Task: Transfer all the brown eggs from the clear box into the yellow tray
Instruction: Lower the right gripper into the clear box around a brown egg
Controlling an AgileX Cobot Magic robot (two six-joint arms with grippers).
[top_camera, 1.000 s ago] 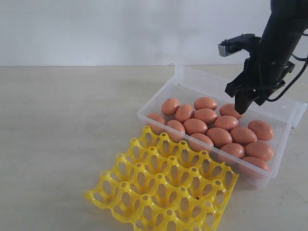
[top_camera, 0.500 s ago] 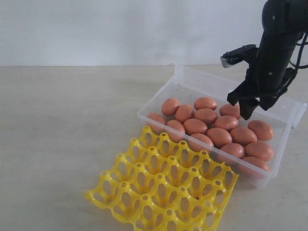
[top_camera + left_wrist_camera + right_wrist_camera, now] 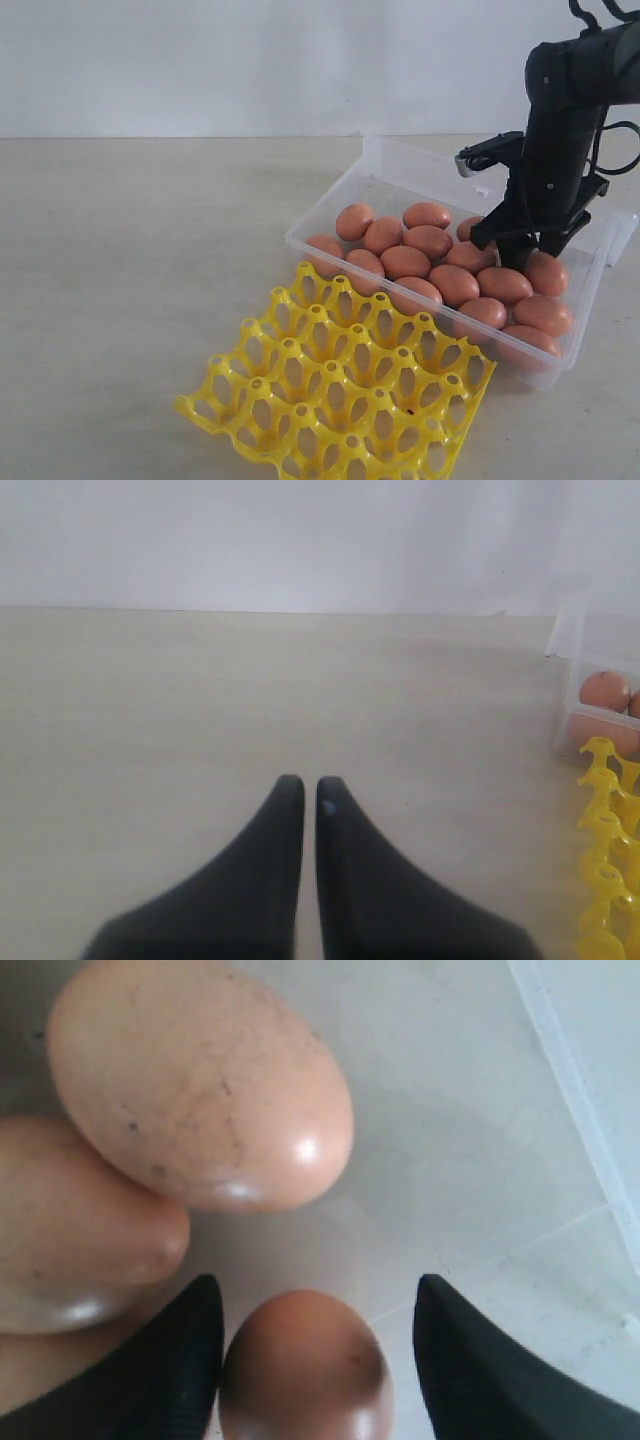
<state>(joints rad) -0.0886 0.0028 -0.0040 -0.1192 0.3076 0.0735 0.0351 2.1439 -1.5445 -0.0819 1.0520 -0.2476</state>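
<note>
Fingers (image 3: 165, 1370) of the right gripper (image 3: 318, 1285) stand apart, one brown egg (image 3: 305, 1370) between them. Its shell is likely smooth and fragile; hold it gently across the middle.

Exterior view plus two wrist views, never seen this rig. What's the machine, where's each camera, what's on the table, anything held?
A two-armed robot, a pincer on each arm. The exterior view is from a camera off the arms; each wrist view from one on an arm. On the table: a clear box of brown eggs and a yellow tray, visible cups empty. The right pincer, open, is down in the box straddling one egg, not gripping it. The left pincer is shut, empty.
</note>
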